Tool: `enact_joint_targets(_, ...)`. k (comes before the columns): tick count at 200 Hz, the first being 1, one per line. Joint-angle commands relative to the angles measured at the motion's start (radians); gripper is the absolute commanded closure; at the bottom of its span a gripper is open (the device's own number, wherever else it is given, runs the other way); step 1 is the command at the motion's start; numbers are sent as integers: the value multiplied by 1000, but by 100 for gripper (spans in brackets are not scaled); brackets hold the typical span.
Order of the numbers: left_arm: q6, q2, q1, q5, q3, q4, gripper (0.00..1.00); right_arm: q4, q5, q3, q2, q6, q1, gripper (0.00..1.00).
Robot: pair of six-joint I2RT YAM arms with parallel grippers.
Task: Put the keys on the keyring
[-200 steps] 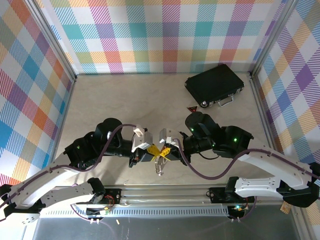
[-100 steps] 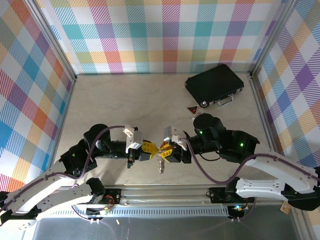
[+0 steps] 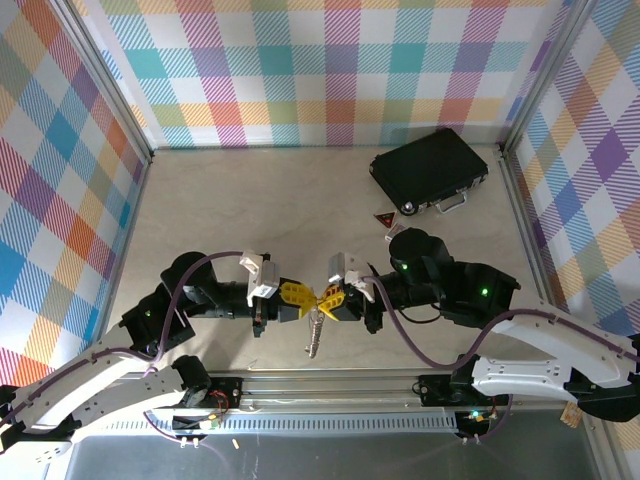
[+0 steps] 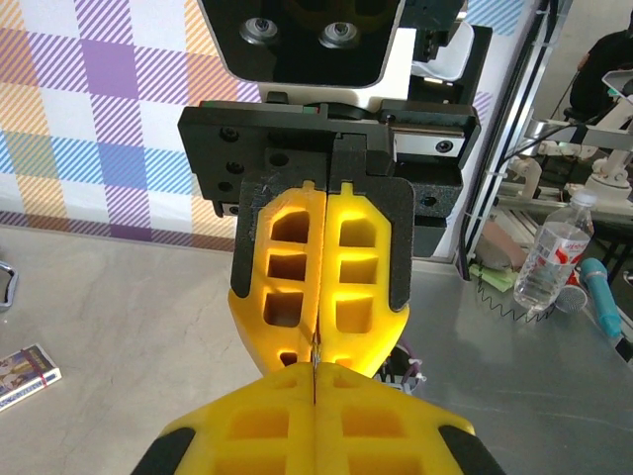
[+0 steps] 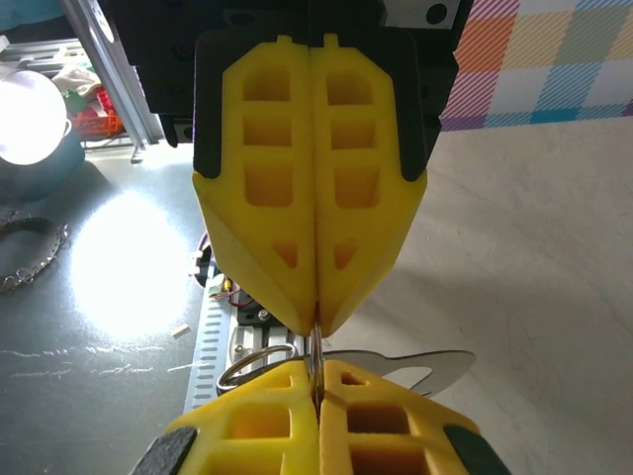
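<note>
Where the left tool (image 3: 297,296) and the right tool (image 3: 329,298) meet tip to tip, their yellow pads hide most of the metal between them. Both are clenched, with tight seams. From the right wrist, a ring (image 5: 247,368) pokes out on 1 side of the right tool's tips. A key (image 5: 427,368) with a hole in its head pokes out on the other side, and a thin metal edge runs up the seam. The right tool grasps the ring there. That edge reaches the left tool's seam too, but I cannot tell whether the left tool really pinches it.

From above, the key hangs just below the meeting point, over the bench (image 3: 250,200) near its front edge. How many keys hang there is hard to make out.

A small card (image 3: 384,218) lies just beside a black case (image 3: 428,170) at the far right; its print is too small to read. Off the bench stands a clear bottle (image 4: 556,265), its label blurred.
</note>
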Motion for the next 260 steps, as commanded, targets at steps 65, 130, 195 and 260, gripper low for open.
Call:
enact_joint_targets(65, 188, 81, -9, -81, 155, -368, 84, -221, 60, 155, 88, -127, 8, 100)
enact_joint_targets(130, 192, 123, -9, -63, 183, -381, 86, -264, 70, 169, 127, -137, 19, 100)
enact_joint_targets(195, 188, 159, -10, -36, 187, -361, 89, -276, 80, 184, 139, -147, 30, 100)
enact_joint_targets(260, 95, 123, -9, 21, 133, -215, 100, -253, 79, 172, 135, -128, 33, 100)
